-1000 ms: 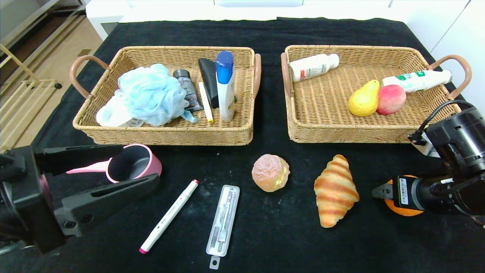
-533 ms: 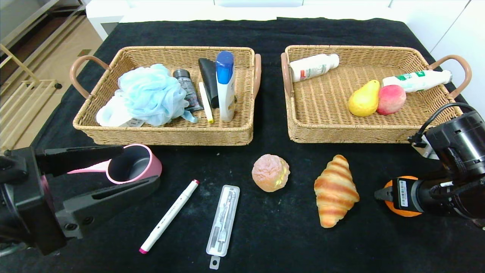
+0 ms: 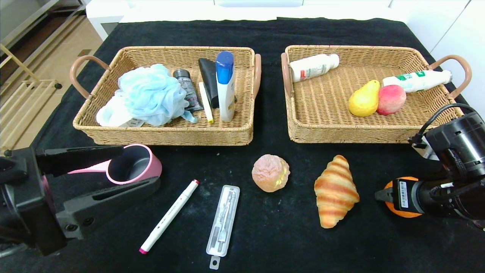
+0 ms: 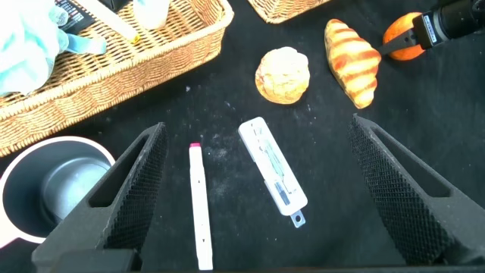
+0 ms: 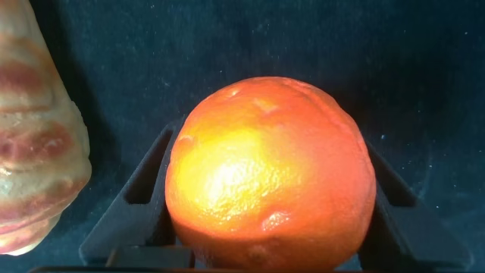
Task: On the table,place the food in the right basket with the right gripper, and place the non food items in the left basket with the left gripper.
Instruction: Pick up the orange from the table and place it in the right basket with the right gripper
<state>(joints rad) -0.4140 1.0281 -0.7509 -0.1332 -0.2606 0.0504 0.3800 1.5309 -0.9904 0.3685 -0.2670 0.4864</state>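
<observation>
My right gripper (image 3: 380, 195) is low at the front right, shut on an orange (image 3: 404, 213) that fills the gap between its fingers in the right wrist view (image 5: 273, 205). A croissant (image 3: 335, 189) and a pinkish round pastry (image 3: 270, 172) lie left of it. My left gripper (image 3: 139, 166) hangs open and empty over the front left, next to a pink cup (image 3: 132, 163). A white marker (image 3: 169, 215) and a white flat case (image 3: 223, 220) lie below it, seen between its fingers (image 4: 136, 182) in the left wrist view.
The left basket (image 3: 166, 132) holds a blue bath pouf (image 3: 147, 94), tubes and a blue-capped bottle (image 3: 225, 85). The right basket (image 3: 341, 132) holds a pear (image 3: 363, 99), a peach (image 3: 391, 99) and two white bottles (image 3: 313, 66).
My right gripper has shifted slightly right and down around the orange. The left arm has barely moved.
</observation>
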